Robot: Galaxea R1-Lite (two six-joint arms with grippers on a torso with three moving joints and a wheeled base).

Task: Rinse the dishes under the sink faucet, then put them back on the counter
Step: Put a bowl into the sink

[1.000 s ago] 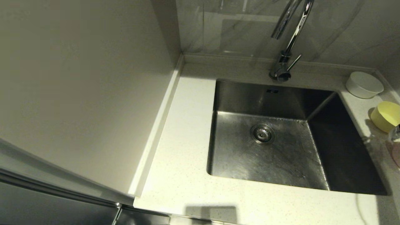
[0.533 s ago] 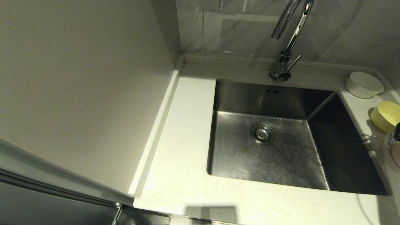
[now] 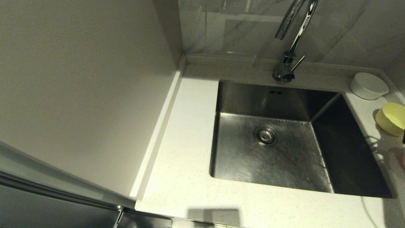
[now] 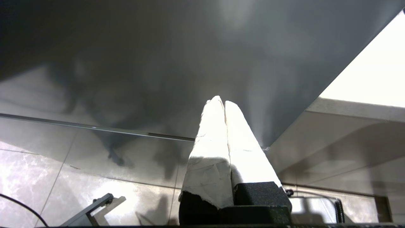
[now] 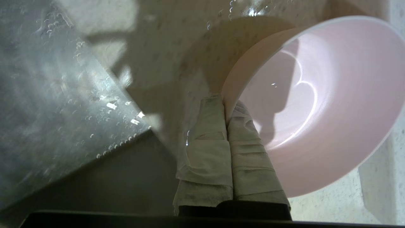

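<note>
**Right pincer clamped on the pink bowl's rim, sink side of the surface**

So in the right wrist view the right pincer (image 5: 228,106) is pinched tight on the rim of the pale pink bowl (image 5: 316,107), one taped finger inside the wall and one outside. The bowl looks tilted toward the camera, so you see straight into it. It sits over the speckled surface (image 5: 177,47), right beside the steel sink (image 5: 57,104), whose wall is dotted with water drops.

From the head view, only a pink sliver of that bowl (image 3: 402,158) shows at the right edge. The yellow bowl (image 3: 391,119) sits behind it on the narrow strip right of the sink, and the white bowl (image 3: 368,85) is in the back corner, apart from the yellow one. The faucet (image 3: 289,47) stands behind the sink's back edge, spout over the basin.

The basin holds only its drain strainer (image 3: 265,136). Left of it the surface runs wide and bare up to a raised rim along the wall.

Left pincer (image 4: 224,103) is parked below by a dark cabinet front, fingers pressed together, holding nothing.
</note>
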